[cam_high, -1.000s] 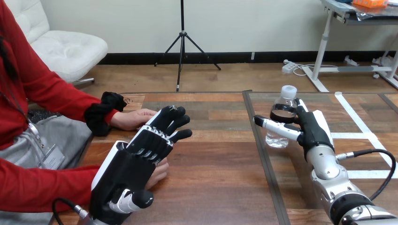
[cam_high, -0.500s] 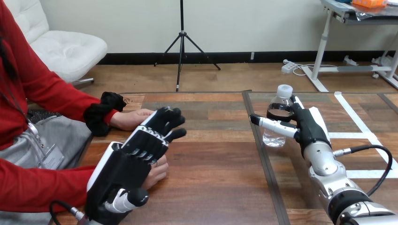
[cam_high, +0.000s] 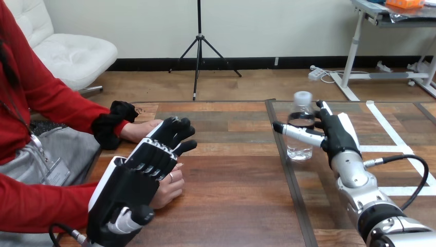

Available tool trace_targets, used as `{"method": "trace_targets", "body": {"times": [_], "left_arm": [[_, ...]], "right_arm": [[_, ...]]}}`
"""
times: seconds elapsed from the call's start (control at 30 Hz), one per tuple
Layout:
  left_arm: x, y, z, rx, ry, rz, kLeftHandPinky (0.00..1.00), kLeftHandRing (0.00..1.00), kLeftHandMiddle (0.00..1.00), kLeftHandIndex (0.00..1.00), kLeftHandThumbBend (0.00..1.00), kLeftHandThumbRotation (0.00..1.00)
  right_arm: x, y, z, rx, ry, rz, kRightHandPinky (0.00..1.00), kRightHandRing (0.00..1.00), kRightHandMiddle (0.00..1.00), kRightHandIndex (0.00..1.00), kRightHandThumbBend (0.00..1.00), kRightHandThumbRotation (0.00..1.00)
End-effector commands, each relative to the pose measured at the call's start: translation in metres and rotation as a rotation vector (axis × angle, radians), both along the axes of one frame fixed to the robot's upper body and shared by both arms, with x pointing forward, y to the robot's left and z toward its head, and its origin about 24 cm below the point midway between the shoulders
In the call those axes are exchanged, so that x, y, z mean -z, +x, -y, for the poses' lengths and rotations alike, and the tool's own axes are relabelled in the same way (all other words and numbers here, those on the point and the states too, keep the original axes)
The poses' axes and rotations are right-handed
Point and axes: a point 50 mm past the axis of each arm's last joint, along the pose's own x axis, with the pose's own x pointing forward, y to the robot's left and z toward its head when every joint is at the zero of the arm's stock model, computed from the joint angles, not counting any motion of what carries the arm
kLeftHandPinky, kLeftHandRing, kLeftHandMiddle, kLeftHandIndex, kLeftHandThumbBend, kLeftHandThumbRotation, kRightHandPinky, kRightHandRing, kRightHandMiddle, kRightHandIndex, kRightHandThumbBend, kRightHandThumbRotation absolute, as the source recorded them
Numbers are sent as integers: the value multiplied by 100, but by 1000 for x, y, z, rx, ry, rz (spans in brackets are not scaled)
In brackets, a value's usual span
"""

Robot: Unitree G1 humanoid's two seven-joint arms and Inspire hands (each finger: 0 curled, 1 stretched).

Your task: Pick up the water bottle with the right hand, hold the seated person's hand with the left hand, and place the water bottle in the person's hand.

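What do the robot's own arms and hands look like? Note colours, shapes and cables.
Both hands are black with white shells on their backs. The left hand is broad and boxy, its fingers black and jointed. The right hand ends a rounded silver right forearm with a black collar; a black cable loops from its wrist.

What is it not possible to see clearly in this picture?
- Head view: the person's nearer hand is mostly covered by the left robot hand; contact between them cannot be judged.
- Head view: the right robot hand hides a band across the water bottle's middle.
- Head view: whether the bottle's base rests on the table or is lifted cannot be told.
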Motion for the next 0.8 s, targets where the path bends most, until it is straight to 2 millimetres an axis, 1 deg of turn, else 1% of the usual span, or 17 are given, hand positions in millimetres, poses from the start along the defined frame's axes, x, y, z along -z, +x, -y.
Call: {"method": "trace_targets", "body": {"times": [0.0,0.17,0.27,0.37,0.43,0.57,0.63,0.73,0.77], "left_arm": [[-12,7,-6,-9,0,57,88,91,91,88,100,56],[-12,6,-8,-15,-2,59,88,92,91,88,100,57],[-13,4,-10,-27,7,65,88,92,91,88,100,57],[-14,3,-12,-40,21,69,87,92,91,88,100,57],[-14,3,-13,-44,26,69,87,92,91,88,100,58],[-14,2,-14,-42,21,61,87,92,91,89,100,57],[-13,1,-15,-40,15,53,88,92,91,88,100,56],[-14,0,-16,-42,15,46,89,93,91,88,100,55],[-14,0,-16,-43,16,46,89,93,91,88,100,55]], "right_arm": [[-25,17,-22,-46,6,77,84,93,94,99,100,36],[-23,17,-23,-36,9,78,81,91,93,98,100,34],[-22,16,-24,-24,17,80,79,90,92,97,100,32],[-21,16,-25,-8,24,84,76,87,90,95,100,27],[-21,15,-25,3,31,86,72,84,88,91,99,21],[-20,14,-26,28,49,93,68,80,84,87,98,13],[-19,14,-26,38,60,98,65,77,82,84,97,8],[-18,13,-26,50,72,101,62,72,79,79,95,4],[-18,13,-26,53,75,100,60,69,77,76,94,3]]}}
